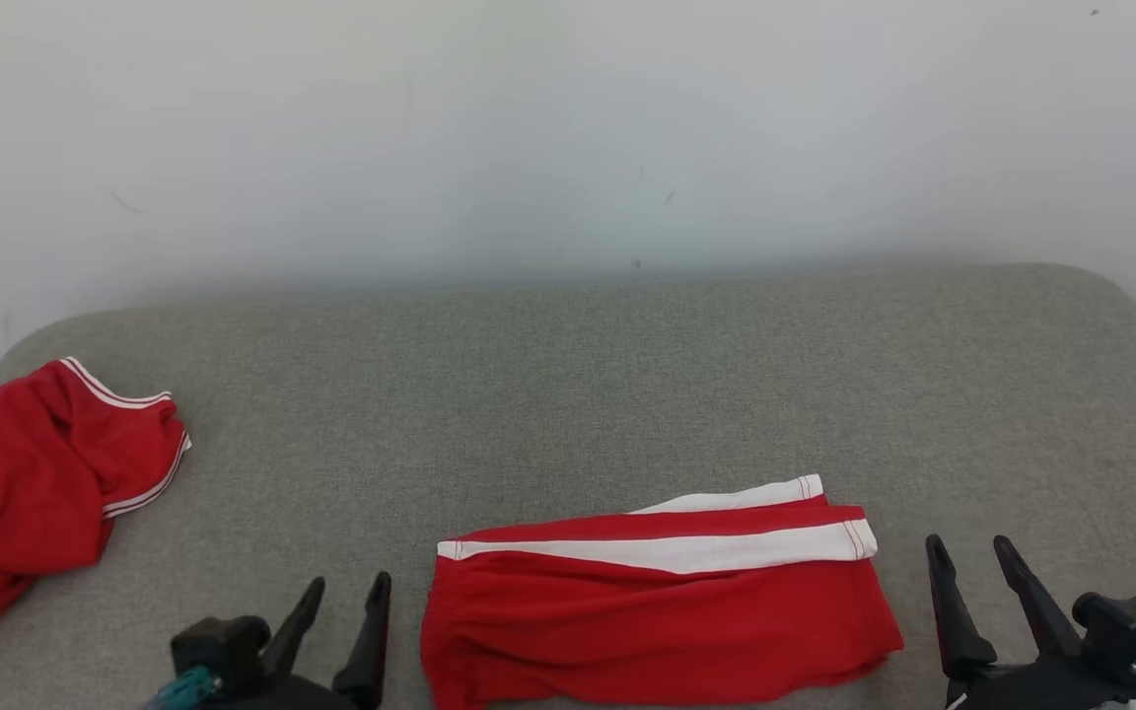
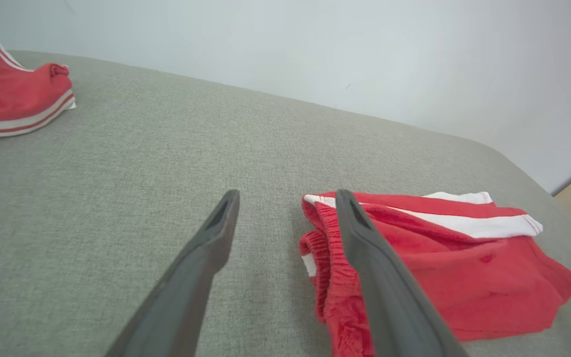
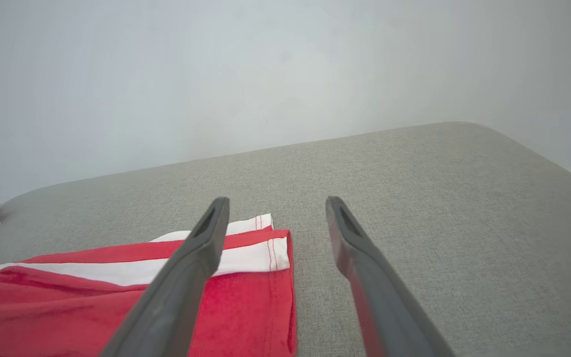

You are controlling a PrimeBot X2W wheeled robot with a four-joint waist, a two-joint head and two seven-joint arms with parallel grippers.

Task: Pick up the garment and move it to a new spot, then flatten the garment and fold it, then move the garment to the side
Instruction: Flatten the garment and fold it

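Note:
The garment [image 1: 657,602] is a pair of red shorts with white side stripes, lying folded near the front edge of the grey cushioned surface. My left gripper [image 1: 346,592] stands open just left of it, fingers apart with nothing between them. My right gripper [image 1: 972,557] stands open just right of it, also holding nothing. In the left wrist view the garment [image 2: 464,267] lies beside and behind the right finger of my left gripper [image 2: 288,198], waistband end nearest. In the right wrist view the garment [image 3: 117,297] lies left of and under the left finger of my right gripper [image 3: 275,206].
A second red garment with white trim [image 1: 35,483] lies crumpled at the far left edge of the grey surface [image 1: 578,394]. A white wall [image 1: 568,128] stands behind. The surface's rounded corners drop off at left and right.

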